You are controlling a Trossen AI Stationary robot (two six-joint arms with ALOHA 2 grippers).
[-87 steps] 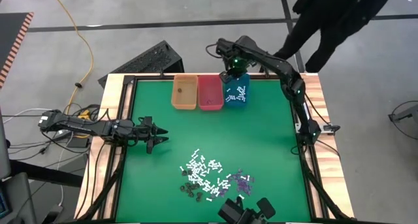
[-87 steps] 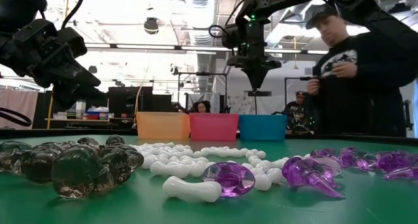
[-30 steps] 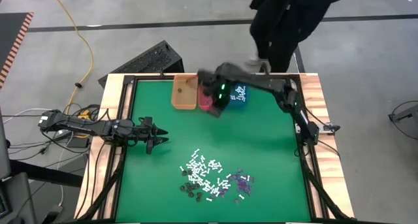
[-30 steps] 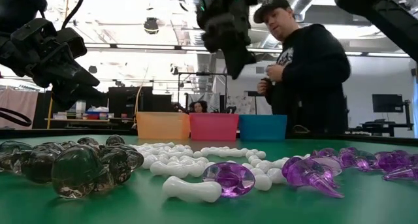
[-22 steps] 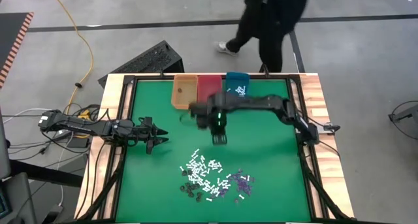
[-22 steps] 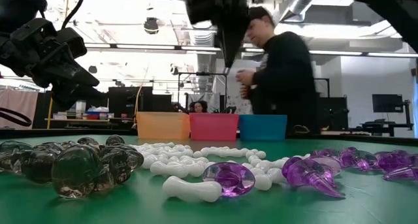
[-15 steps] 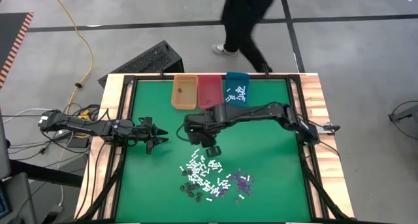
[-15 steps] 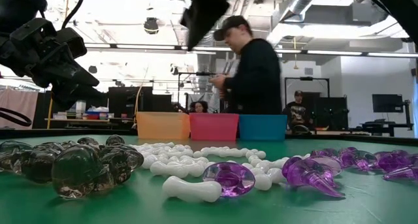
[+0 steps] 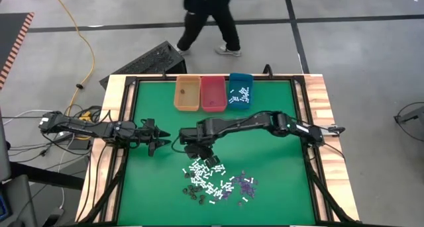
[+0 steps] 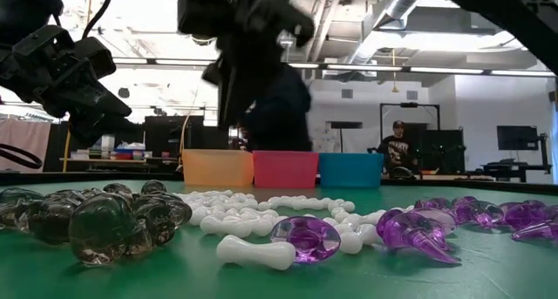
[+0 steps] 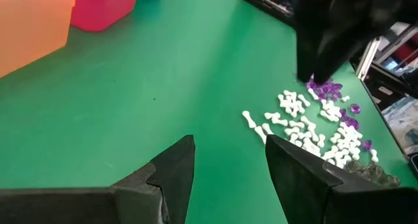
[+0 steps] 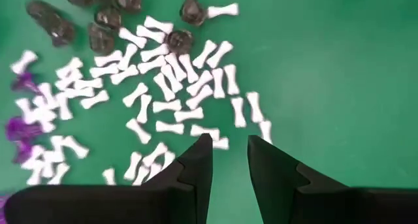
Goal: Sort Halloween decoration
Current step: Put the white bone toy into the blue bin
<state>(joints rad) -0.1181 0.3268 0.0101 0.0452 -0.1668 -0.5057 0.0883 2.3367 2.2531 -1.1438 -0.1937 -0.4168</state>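
Left gripper (image 9: pixel 161 137) waits at the left side of the green felt table (image 9: pixel 265 154), low over the cloth, fingers (image 11: pixel 176 172) part open with nothing between them; it is well apart from the work. Right gripper (image 9: pixel 197 149) hangs above the near-centre heap of Halloween decoration (image 9: pixel 212 179), at the heap's far edge; its own wrist camera shows the two dark fingers (image 12: pixel 199 162) parted by a narrow gap, empty, with small white plastic bone-shaped sticks (image 12: pixel 163 106) scattered directly beneath, dark smoky translucent lumps (image 12: pixel 104 18) beyond them and purple faceted bits (image 12: pixel 16 129) to one side. Step in hand, as judged: descend for a pick of one white stick. To do it well: choose a stick lying at the fringe, clear of neighbours (the pieces in the middle overlap and would come up in pairs); turn the wrist so the fingers straddle the stick's thin waist across its length; come straight down until the tips just reach the felt, then close; lift vertically before travelling. Orange bin (image 9: pixel 187 94), pink bin (image 9: pixel 212 93) and teal bin (image 9: pixel 240 92) stand side by side at the far edge; the teal one already holds white sticks, so that is the likely destination. A person (image 9: pixel 209 15) walks on the floor beyond the table.
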